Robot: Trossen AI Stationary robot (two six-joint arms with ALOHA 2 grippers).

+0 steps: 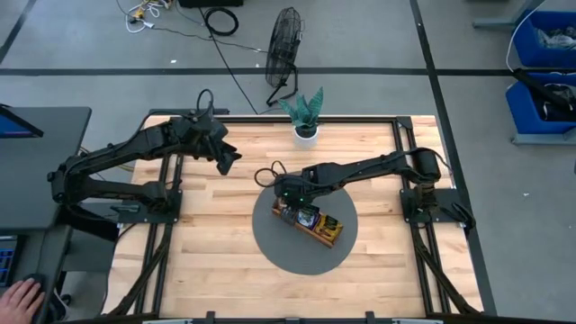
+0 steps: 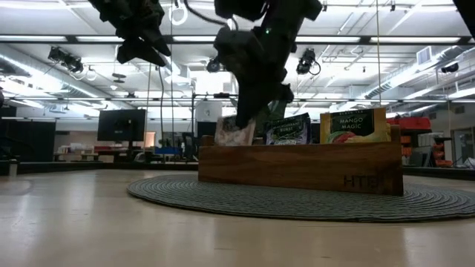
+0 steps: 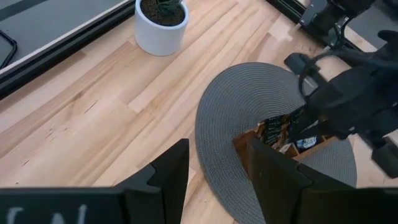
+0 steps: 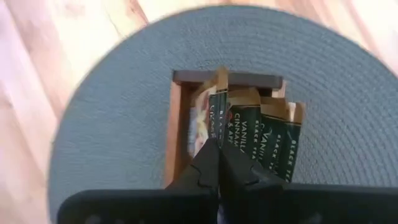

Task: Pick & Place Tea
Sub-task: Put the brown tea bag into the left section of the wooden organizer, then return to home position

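Note:
The tea sachets stand upright in the long wooden tray (image 2: 297,167), which rests on the round grey mat (image 1: 279,247). The low view shows an orange sachet (image 2: 356,126), a dark one (image 2: 289,130) and a pale one (image 2: 234,133). My right gripper (image 4: 221,165) reaches down from above into the tray's left end (image 1: 286,193), shut on one dark sachet among several (image 4: 261,130). My left gripper (image 3: 214,180) hangs open and empty, high above the table's far left part (image 1: 227,160), well clear of the tray. My right gripper pinches a dark sachet by its top edge (image 4: 219,134) between its two fingers, coming from above and pointing down. The sachet stands upright with its lower part inside the tray's end compartment. The tray wall and the pale sachet hide how deep it sits.
A white pot with a green plant (image 1: 306,133) stands at the table's far edge, behind the mat. Bare wood lies to the left and near side of the mat. A person's hand (image 1: 20,295) shows off the table at the lower left.

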